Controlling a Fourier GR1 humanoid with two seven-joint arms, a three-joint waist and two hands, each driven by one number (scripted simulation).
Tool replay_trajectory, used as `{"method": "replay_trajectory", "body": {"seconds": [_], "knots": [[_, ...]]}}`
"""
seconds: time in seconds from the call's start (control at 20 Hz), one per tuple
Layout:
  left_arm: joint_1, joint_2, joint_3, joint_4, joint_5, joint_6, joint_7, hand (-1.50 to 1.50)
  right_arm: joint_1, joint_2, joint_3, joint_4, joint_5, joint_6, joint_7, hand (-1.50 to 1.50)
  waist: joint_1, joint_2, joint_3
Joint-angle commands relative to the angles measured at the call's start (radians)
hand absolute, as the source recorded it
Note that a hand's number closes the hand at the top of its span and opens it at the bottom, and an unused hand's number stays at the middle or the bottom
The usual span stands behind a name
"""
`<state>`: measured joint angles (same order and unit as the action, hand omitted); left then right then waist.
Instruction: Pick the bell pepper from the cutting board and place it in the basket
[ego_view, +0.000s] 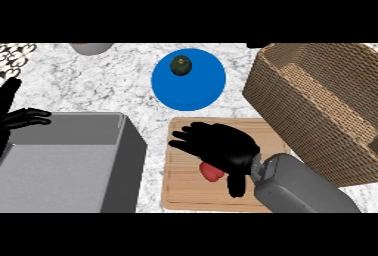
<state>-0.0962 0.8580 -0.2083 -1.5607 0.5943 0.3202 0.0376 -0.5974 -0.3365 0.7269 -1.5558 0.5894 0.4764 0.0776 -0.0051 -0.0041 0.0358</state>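
Observation:
A red bell pepper (212, 173) lies on the wooden cutting board (184, 192), mostly hidden under my right hand (221, 145). That hand hovers over the board with its fingers spread toward the left and its thumb reaching down past the pepper; the fingers look relaxed, not curled round it. The woven basket (325, 95) stands at the right, just beyond the board's right edge. My left hand (18, 120) rests at the left edge, fingers pointing right, above the grey box.
A large grey box (66, 165) fills the lower left, beside the board. A blue plate (188, 80) with a dark avocado (181, 65) sits behind the board. A grey bowl (92, 47) shows at the top edge.

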Motion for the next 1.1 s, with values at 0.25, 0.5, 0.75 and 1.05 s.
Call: {"method": "replay_trajectory", "body": {"seconds": [0.25,0.5,0.75,1.05], "knots": [[-0.041,-0.111,-0.083,0.101,0.028,-0.029,0.016,0.00,-0.029,-0.005,-0.010,0.130,0.049,-0.046,-0.120,-1.50,-0.016,0.019,-0.037],[-0.030,-0.093,-0.090,0.065,0.039,-0.014,0.026,0.00,-0.027,-0.033,-0.046,0.154,0.008,-0.009,-0.197,-1.50,-0.009,0.012,-0.036],[-0.029,-0.117,-0.117,0.094,0.029,0.018,0.003,0.00,-0.012,-0.036,-0.027,0.154,0.023,-0.014,-0.250,-1.50,-0.016,0.013,-0.037],[-0.051,-0.085,-0.106,0.113,0.063,-0.016,-0.010,0.00,0.026,0.013,0.043,0.174,0.131,-0.087,-0.199,-1.50,-0.018,0.013,-0.037]]}}
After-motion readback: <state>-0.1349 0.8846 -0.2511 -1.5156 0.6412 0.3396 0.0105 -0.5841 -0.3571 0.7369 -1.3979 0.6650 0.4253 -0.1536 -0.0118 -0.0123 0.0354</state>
